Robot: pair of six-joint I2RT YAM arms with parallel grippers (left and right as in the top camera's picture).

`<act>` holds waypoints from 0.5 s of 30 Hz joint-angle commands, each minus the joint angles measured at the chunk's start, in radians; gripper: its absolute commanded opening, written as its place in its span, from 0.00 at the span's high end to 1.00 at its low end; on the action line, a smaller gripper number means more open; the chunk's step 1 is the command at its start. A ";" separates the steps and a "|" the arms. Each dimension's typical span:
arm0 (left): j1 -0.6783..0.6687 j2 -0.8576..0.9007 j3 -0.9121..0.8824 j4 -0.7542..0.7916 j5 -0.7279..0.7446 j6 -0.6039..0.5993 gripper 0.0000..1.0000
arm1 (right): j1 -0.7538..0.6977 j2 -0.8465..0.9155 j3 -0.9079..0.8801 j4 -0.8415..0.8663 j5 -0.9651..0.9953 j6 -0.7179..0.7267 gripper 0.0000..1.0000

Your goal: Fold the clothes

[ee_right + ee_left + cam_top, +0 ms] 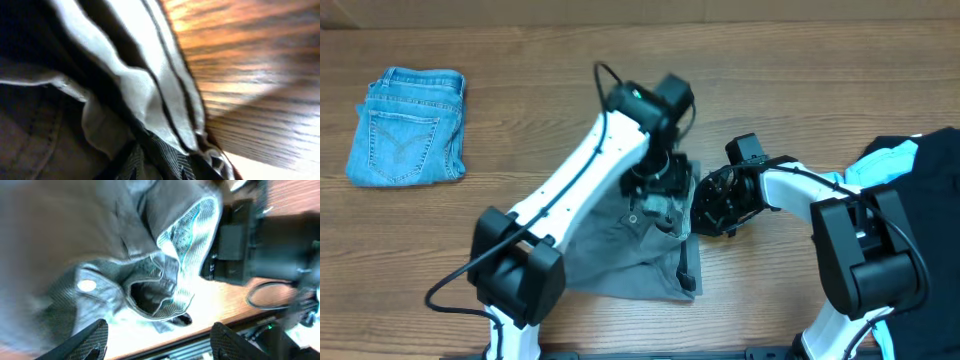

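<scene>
The grey shorts (620, 250) lie crumpled at the table's middle front. My left gripper (658, 188) hovers over their upper edge. In the left wrist view its fingers (160, 347) are spread wide and hold nothing, with the shorts' buttoned waistband (87, 286) and pale lining (187, 235) just beyond them. My right gripper (705, 205) is at the shorts' right edge. In the right wrist view grey cloth and striped lining (165, 150) fill the space at its jaws, and it is part open and opening at the shorts; its fingertips show at the bottom edge.
Folded light-blue denim (408, 125) lies at the back left. A black garment (930, 180) with a sky-blue one (880, 165) is heaped at the right edge. The two grippers are close together over the shorts. The table's front edge (215, 320) is near.
</scene>
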 commanded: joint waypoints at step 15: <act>0.180 -0.031 0.378 -0.229 -0.200 0.137 0.21 | 0.150 -0.435 0.002 -0.075 0.110 -0.390 0.66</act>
